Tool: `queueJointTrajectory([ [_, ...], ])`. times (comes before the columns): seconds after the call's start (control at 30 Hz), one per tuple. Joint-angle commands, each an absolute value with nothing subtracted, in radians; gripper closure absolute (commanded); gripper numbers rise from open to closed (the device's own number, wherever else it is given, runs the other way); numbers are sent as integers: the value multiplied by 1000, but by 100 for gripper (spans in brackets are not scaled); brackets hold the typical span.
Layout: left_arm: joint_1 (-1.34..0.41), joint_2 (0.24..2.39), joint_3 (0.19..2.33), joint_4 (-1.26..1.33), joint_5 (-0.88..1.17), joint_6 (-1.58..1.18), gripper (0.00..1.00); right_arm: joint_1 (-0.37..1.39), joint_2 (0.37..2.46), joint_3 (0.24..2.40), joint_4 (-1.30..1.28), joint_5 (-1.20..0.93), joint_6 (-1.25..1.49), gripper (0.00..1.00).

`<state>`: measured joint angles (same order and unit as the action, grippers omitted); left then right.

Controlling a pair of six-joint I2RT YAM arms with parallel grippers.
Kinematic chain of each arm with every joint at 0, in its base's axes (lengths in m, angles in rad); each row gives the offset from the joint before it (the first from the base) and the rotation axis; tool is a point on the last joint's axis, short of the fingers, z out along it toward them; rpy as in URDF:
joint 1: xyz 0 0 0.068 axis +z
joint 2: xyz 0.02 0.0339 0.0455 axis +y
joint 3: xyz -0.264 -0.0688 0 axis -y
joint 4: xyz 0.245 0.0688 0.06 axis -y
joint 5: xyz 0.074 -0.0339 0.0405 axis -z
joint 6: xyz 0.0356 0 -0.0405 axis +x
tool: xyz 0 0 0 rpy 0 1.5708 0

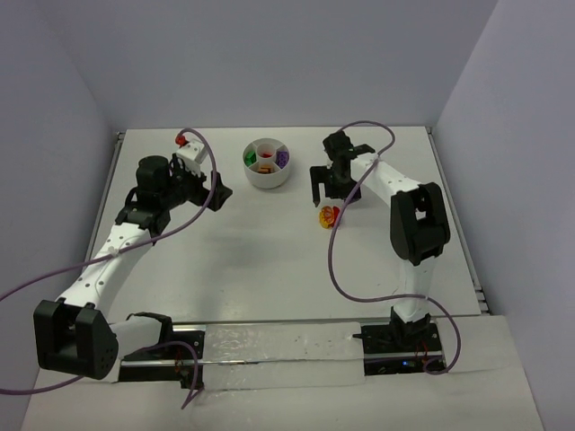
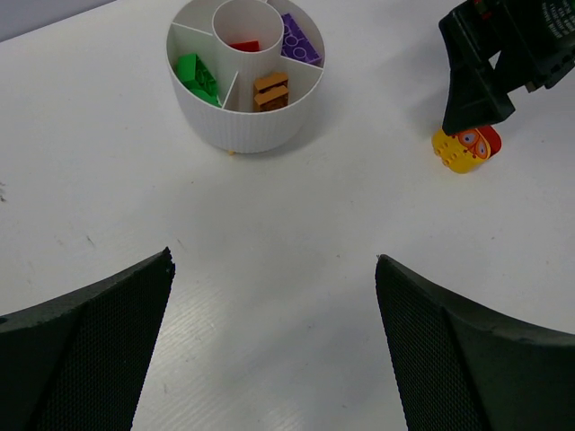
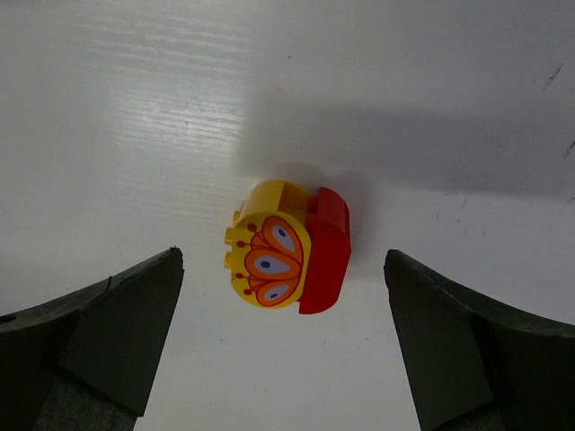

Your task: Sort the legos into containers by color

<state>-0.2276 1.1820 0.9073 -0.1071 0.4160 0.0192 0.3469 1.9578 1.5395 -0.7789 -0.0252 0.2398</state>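
The white bowl (image 1: 268, 180) stands at the back centre, its wall also in the left wrist view (image 2: 243, 126). Its sections hold a green lego (image 2: 196, 76), a red lego (image 2: 244, 45) in the centre well, a purple lego (image 2: 298, 40) and an orange-brown lego (image 2: 270, 90). A yellow-and-red lego (image 3: 287, 247) lies on the table right of the bowl (image 1: 329, 215). My right gripper (image 3: 283, 256) hovers open just above it (image 1: 335, 193), jaws wide on either side, touching nothing. My left gripper (image 2: 274, 259) is open and empty, left of the bowl (image 1: 216, 196).
A small red thing (image 1: 181, 139) lies near the back left corner. Purple cables (image 1: 337, 260) loop over the table beside both arms. Walls close in the table at the back and sides.
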Motion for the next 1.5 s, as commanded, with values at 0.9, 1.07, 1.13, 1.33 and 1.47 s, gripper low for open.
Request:
queueJointTrajectory([
  [0.9,-233,1169,881,-54,432,-135,1,371,1973,1433,-738,-58,259,60],
  [1.07,-232,1138,888,-63,525,-224,3,369,1852,1408,-702,-195,192,88],
  [1.13,-232,1123,887,-60,561,-277,3,370,1780,1389,-656,-252,162,89],
  [1.33,-242,1128,904,-62,653,-487,6,405,1530,1321,-491,-302,27,100],
  [1.47,-276,1137,911,-23,656,-599,8,432,1390,1287,-424,-236,-85,100],
])
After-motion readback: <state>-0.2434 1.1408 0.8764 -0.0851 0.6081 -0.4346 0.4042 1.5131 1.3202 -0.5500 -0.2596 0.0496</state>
